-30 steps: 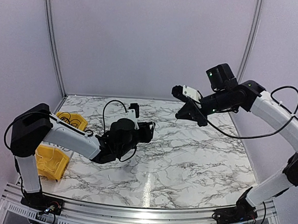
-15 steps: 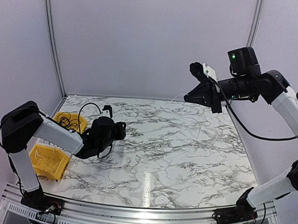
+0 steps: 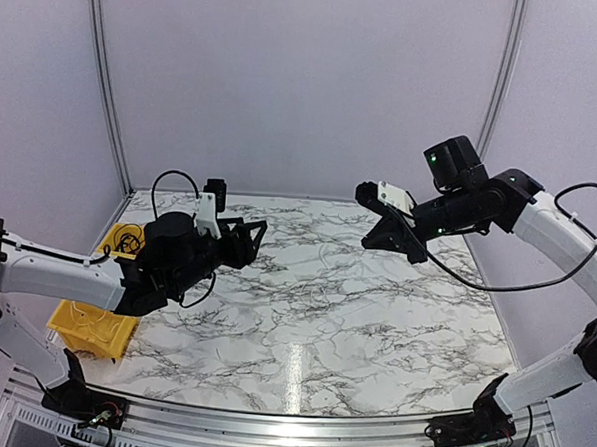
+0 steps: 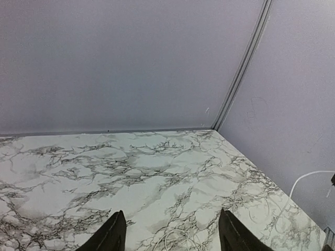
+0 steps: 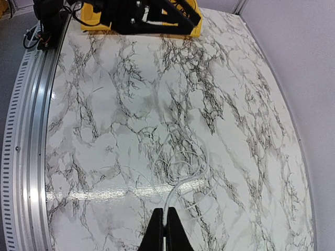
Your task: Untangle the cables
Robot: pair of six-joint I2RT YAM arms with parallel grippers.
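A thin white cable (image 5: 184, 157) lies in loose coils on the marble table. One end rises into my right gripper (image 5: 166, 210), which is shut on it above the table, at the right in the top view (image 3: 370, 239). My left gripper (image 4: 171, 212) is open and empty and points across the table. Part of the white coil (image 4: 183, 238) shows low between its fingers. In the top view the left gripper (image 3: 250, 236) hovers left of centre. Thin black cables (image 3: 127, 240) lie in the far yellow bin.
Two yellow bins stand at the table's left edge, one far (image 3: 148, 238) and one near (image 3: 88, 325). The far bin and the left arm show at the top of the right wrist view (image 5: 188, 23). Walls enclose the back and sides. A metal rail (image 3: 268, 422) runs along the front.
My left gripper has risen and shifted slightly left. My right gripper, still shut on the white cable, is about where it was.
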